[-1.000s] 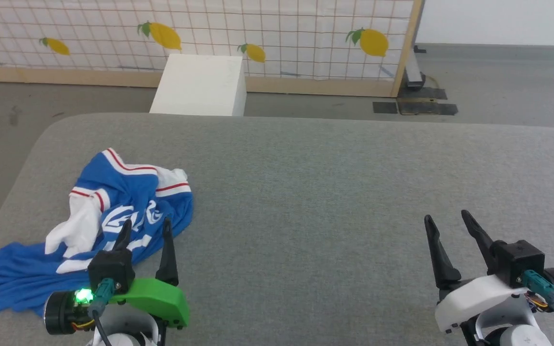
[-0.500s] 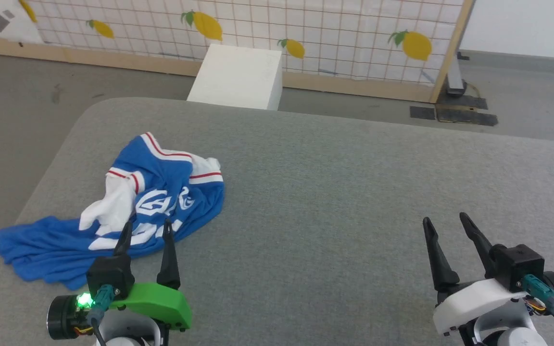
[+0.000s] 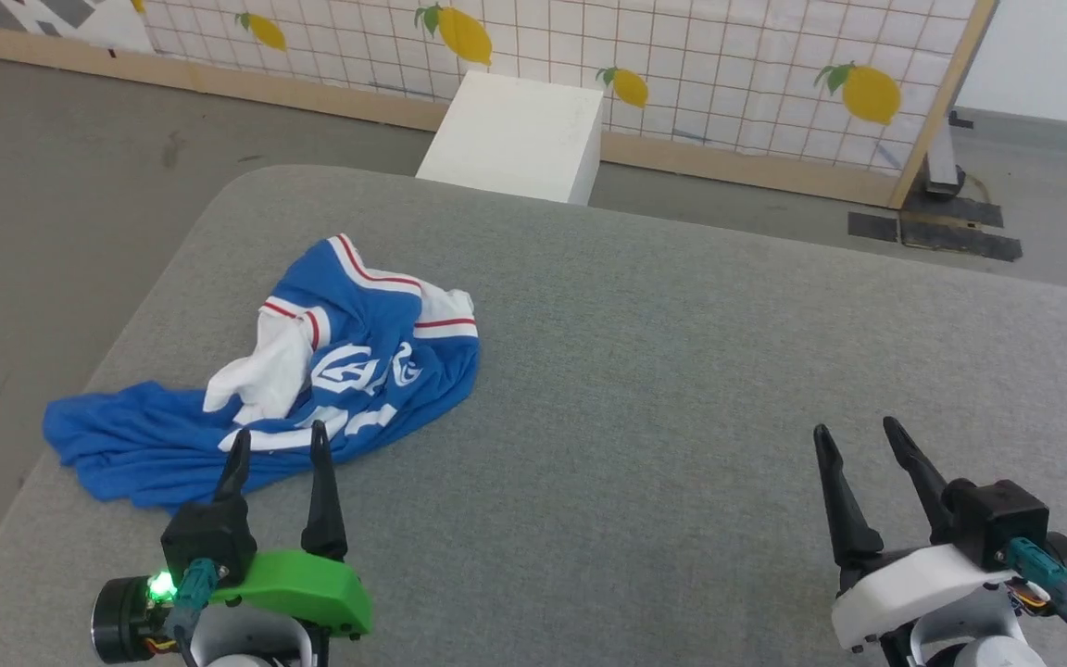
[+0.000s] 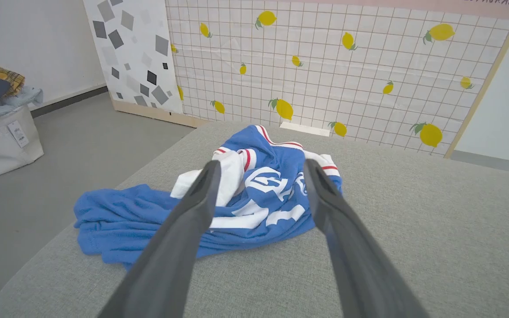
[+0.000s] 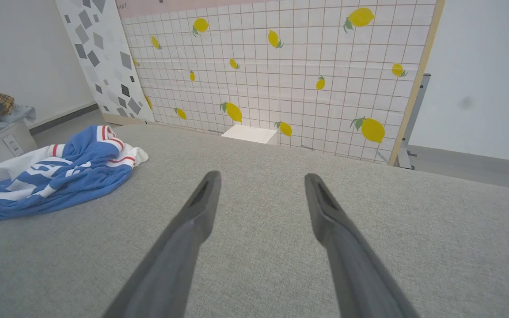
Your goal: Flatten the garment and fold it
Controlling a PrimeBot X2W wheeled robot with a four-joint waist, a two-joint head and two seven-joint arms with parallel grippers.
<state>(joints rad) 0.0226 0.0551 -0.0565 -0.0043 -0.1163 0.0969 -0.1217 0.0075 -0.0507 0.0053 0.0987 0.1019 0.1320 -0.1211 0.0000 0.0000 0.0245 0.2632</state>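
One: Since a second ago, what has moved?

Two: The head camera and both grippers. They have swung toward the robot's left, so the whole picture has slid rightward. Nothing on the surface has shifted, and both grippers are still open.

One: Start at the left, then.

Two: In the left wrist view, a white fabric bag (image 4: pixel 2 137) heaped with clothes stands on the floor, well apart from everything else. Next comes the garment (image 3: pixel 348 371), a royal-blue T-shirt with white sleeves, red-and-white striped trim and white lettering. It lies crumpled near the left end of the grey fabric-covered table (image 3: pixel 645 371), with a blue tail trailing toward the table's left edge.

One: And the arms?

Two: The left gripper (image 3: pixel 278 432), on a green wrist cover, has its jaws spread wide and holds nothing. Its dark fingertips overlap the shirt's near hem in the head view, but I cannot tell whether they touch it. Beyond the table's far edge stands a white rectangular box (image 3: pixel 515 139), in front of a lemon-printed grid panel (image 3: pixel 728 56). The right gripper (image 3: pixel 855 426), on a white wrist cover, is also spread wide and empty, over bare table well apart from the shirt.
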